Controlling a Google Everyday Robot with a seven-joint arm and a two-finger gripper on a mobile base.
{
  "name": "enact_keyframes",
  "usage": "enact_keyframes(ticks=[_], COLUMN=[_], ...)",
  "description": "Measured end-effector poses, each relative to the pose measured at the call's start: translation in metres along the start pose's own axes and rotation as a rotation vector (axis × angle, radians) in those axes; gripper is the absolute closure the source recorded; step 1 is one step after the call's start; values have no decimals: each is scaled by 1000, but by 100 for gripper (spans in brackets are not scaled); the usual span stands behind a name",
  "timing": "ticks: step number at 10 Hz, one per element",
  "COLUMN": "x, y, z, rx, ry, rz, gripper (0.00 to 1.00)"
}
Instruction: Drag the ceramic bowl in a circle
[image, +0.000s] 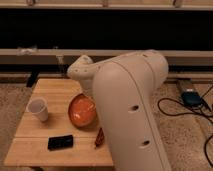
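Observation:
The ceramic bowl (80, 111) is orange-red and glossy. It sits near the middle of the wooden table (50, 89), and its right side is covered by my arm. My big white arm (131, 112) fills the foreground and bends down over the bowl. The gripper is hidden behind the arm, close to the bowl's covered side, and it is shut. Whether it touches the bowl cannot be seen.
A small white cup (38, 109) stands left of the bowl. A flat black object (60, 142) lies near the table's front edge, with a small reddish item (100, 137) beside it. Cables and a dark box (191, 97) lie on the floor to the right.

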Motion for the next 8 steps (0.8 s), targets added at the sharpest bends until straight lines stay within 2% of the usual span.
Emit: enact_keyframes(ticks=[3, 6, 8], x=[13, -1, -11], y=[-47, -89, -101], z=[9, 17, 21], rx=[20, 49, 50], ry=[18, 39, 44], rz=[121, 195, 215], gripper=[100, 100, 100])
